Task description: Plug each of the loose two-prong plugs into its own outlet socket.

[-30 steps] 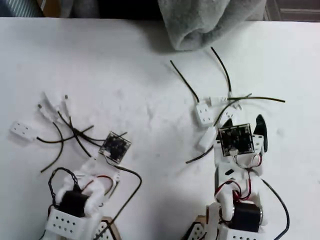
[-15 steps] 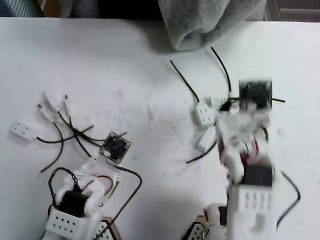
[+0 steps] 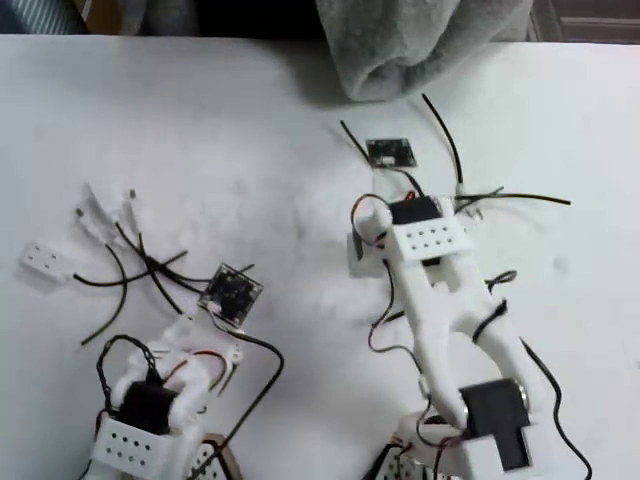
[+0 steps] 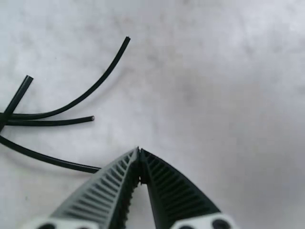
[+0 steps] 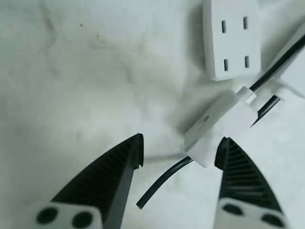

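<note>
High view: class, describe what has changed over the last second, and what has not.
The right arm stretched forward, away from its base; the right gripper, open, now hangs over a white plug, holding nothing. The left arm and the left-hand cables stayed put.

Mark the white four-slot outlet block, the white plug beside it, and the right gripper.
white four-slot plastic outlet block [image 5: 234, 44], right wrist view, face between slots
white rectangular plug body [image 5: 215, 123], right wrist view, flat side
right gripper [image 5: 181, 140], right wrist view, midway between fingertips

Plug [image 5: 217, 121] beside outlet [image 5: 232, 40] — on table [image 5: 71, 71] (near right gripper [image 5: 181, 140]).
</note>
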Controlling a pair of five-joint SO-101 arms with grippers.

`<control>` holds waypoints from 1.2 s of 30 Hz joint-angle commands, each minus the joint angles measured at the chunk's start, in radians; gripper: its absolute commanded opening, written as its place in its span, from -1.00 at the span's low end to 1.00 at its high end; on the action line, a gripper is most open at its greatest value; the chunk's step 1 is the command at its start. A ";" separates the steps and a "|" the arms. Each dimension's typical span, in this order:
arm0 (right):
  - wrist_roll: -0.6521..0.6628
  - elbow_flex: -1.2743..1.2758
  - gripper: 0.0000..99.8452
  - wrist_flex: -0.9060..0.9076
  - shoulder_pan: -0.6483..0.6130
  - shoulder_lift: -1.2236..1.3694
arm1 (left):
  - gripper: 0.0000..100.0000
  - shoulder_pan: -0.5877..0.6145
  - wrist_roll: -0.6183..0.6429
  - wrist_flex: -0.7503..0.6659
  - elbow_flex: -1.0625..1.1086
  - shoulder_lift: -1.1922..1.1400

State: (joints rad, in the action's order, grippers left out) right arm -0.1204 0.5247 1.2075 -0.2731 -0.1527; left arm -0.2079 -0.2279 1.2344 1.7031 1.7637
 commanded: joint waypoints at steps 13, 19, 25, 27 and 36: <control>0.041 0.044 -0.55 -0.067 0.116 0.015 | -0.95 -0.008 -0.008 0.006 -0.008 0.012; 0.048 0.169 -0.79 -0.243 0.114 0.015 | -0.95 -0.008 -0.008 0.006 -0.008 0.012; 0.049 0.167 -0.79 -0.234 0.104 0.004 | -0.95 -0.008 -0.008 0.006 -0.008 0.012; 0.049 0.126 -0.79 -0.199 0.073 0.005 | -0.95 -0.008 -0.008 0.006 -0.008 0.012; 0.049 -0.224 -0.79 0.050 -0.252 0.012 | -0.95 -0.008 -0.008 0.006 -0.008 0.012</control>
State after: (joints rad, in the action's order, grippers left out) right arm -0.0836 0.4327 1.2029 -0.4204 -0.1327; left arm -0.2079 -0.2279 1.2344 1.7031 1.7637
